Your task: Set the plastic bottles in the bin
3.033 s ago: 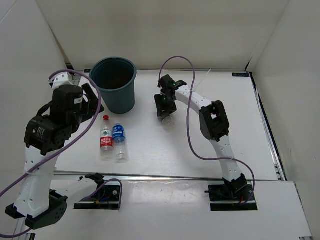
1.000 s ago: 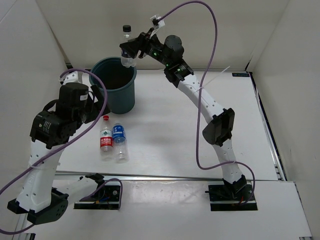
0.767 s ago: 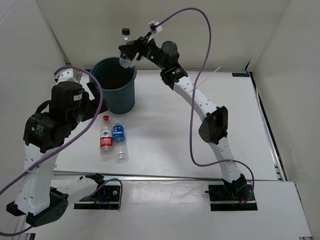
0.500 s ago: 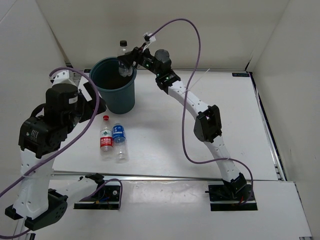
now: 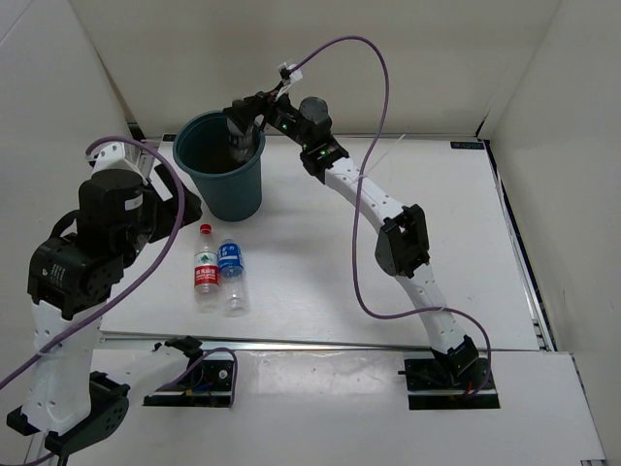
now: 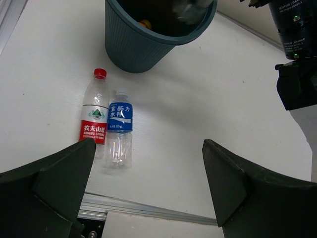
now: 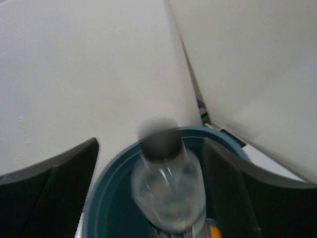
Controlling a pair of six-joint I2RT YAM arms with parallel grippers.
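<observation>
Dropped since a sec ago: the clear bottle (image 5: 239,141) w/ black cap, which was held high above the bin (image 5: 233,194), now sits upright in the bin's mouth, partly below the rim. Right hand (image 5: 254,109) has come lower too & hangs over the bin's far-right edge. In its wrist view the fingers (image 7: 59,173) stand spread, w/ a plain gap on one side of the bottle. The bottle looks blurred & loose btw them, not pinched. A bit of the orange bottle (image 6: 144,23) shows inside the bin. Left hand (image 6: 148,144) is spread wide w/ nothing in it, up over the counter (image 5: 320,262). Below it the red-labelled bottle (image 6: 94,116) & blue-labelled bottle (image 6: 120,130) lie side by side, touching, caps toward the bin, just on its near side.
</observation>
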